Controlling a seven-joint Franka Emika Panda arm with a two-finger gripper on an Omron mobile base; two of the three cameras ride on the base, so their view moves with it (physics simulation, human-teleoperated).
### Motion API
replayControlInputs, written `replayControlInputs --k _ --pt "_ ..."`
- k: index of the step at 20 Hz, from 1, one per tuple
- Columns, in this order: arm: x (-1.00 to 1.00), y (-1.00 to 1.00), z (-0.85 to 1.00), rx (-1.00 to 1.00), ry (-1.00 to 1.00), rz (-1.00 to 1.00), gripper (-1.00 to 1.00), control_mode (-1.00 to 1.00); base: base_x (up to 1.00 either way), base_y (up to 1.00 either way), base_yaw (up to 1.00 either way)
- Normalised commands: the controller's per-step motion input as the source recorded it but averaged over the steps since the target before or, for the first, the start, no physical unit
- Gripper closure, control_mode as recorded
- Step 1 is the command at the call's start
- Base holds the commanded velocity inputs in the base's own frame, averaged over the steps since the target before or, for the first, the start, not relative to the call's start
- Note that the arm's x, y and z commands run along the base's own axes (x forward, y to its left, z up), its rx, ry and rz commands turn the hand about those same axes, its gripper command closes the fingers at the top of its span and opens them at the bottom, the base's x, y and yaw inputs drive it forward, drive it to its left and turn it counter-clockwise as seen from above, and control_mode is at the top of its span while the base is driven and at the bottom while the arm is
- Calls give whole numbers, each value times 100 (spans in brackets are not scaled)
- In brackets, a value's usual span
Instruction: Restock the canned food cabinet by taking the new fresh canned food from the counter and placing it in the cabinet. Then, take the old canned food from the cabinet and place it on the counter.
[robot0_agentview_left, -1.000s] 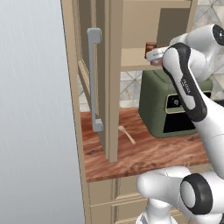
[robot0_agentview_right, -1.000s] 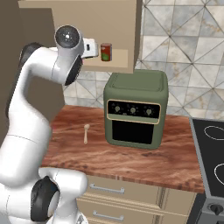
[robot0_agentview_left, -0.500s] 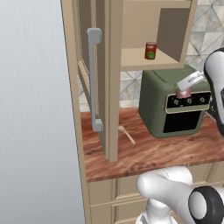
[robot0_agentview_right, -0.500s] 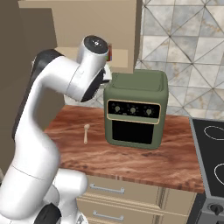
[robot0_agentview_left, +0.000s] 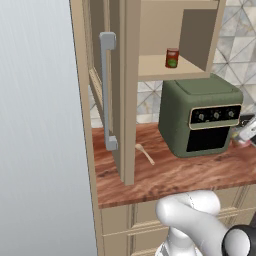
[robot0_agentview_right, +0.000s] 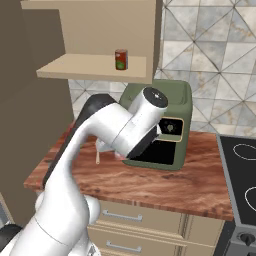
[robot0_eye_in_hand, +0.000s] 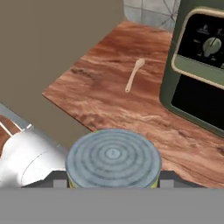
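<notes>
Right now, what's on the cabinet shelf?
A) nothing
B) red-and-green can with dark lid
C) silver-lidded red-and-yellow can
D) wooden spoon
B: the red-and-green can stands alone on the cabinet shelf, while the silver-lidded can sits in the hand over the counter.

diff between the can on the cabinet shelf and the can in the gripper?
The new fresh canned food stands free and upright on the shelf of the cabinet; the old canned food is clamped in the gripper above the counter. The shelf can has a red upper label, green lower band and dark lid; the held can shows a shiny silver ringed lid, its label barely visible. Both are small round cans.
</notes>
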Motion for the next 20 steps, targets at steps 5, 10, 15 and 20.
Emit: replayControlInputs --k 5,10,15,20 --pt "10 -100 -93 0 6 4 100 -100 0 0 0" --pt "63 -89 -51 0 -2 2 100 -100 0 0 0" --pt "33 -46 -37 9 -2 6 100 -100 0 0 0" --pt "1 -8 -42 23 0 1 100 -100 0 0 0"
